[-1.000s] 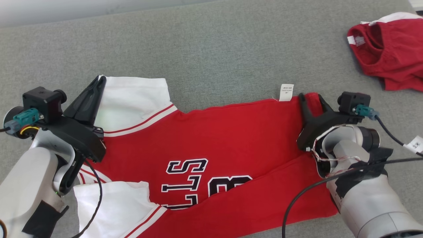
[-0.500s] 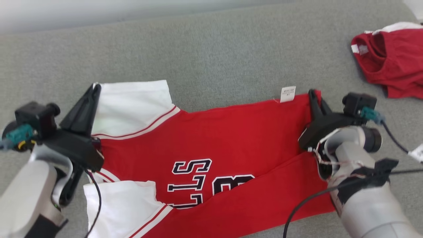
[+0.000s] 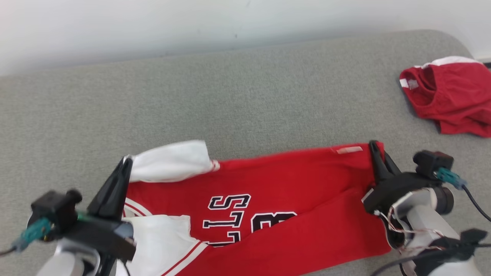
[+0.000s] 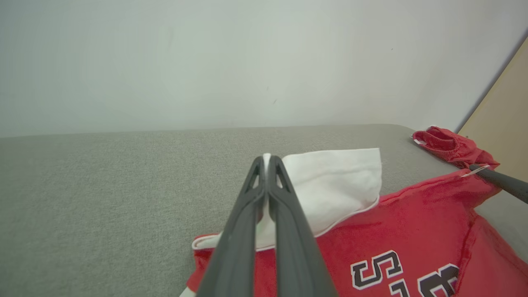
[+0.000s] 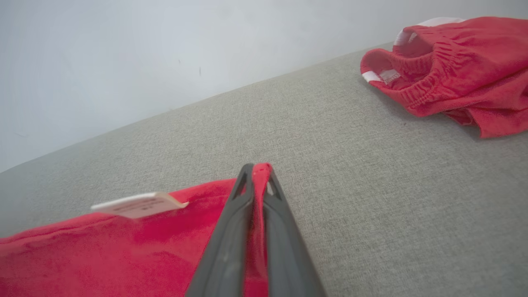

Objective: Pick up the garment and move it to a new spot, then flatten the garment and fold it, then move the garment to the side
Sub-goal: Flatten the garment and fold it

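The garment (image 3: 276,180) is a red jersey with white sleeves and black lettering, stretched across the grey surface between both arms. My left gripper (image 3: 126,163) is shut on the white sleeve's edge (image 4: 330,181), pinched at the fingertips (image 4: 267,163). My right gripper (image 3: 374,147) is shut on the red hem corner, and red cloth shows between the fingers (image 5: 258,173). A white care label (image 5: 138,204) sticks out from the raised hem. The far edge of the garment is lifted off the surface.
A second red garment (image 3: 448,97) with white trim lies crumpled at the far right on the grey cushion (image 3: 245,96). A pale wall (image 3: 191,23) runs along the back. A tan panel (image 4: 507,123) stands at the right in the left wrist view.
My right gripper has shut on the red hem corner. Both arms have lifted the far edge of the garment, and the sleeve now hangs curled. The camera has tilted up.
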